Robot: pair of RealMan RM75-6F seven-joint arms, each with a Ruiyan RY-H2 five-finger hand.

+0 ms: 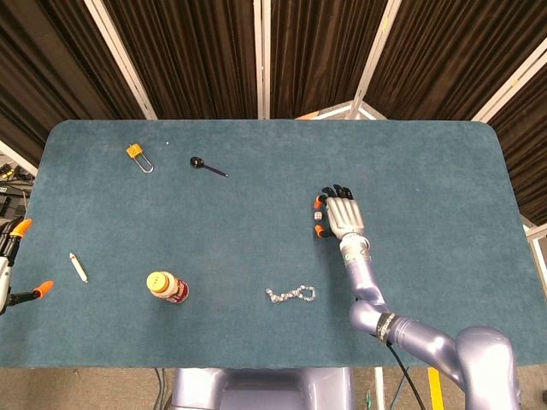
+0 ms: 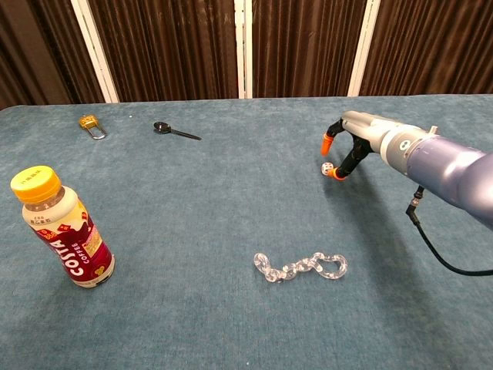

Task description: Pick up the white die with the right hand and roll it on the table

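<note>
Right hand point(image 2: 348, 146) hangs low over the tabletop point(image 2: 192, 208), fingers spread with orange tips on either side of the white die point(image 2: 327, 168), which sits on the cloth, not gripped. Nearer lie a clear chain point(image 2: 301, 267) and a Costa bottle point(image 2: 60, 227); farther back, a black spoon point(image 2: 174, 130).

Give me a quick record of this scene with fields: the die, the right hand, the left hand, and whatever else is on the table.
die: white die lies on the blue table, not lifted
right hand: right hand arched over the die, orange fingertips either side of it; contact cannot be told
left hand: left hand at the table's left edge, fingers apart, holding nothing
bottle: Costa bottle upright, front left
chain: clear chain lying nearer the robot than the die
far side: spoon and padlock
left side: pencil
</note>
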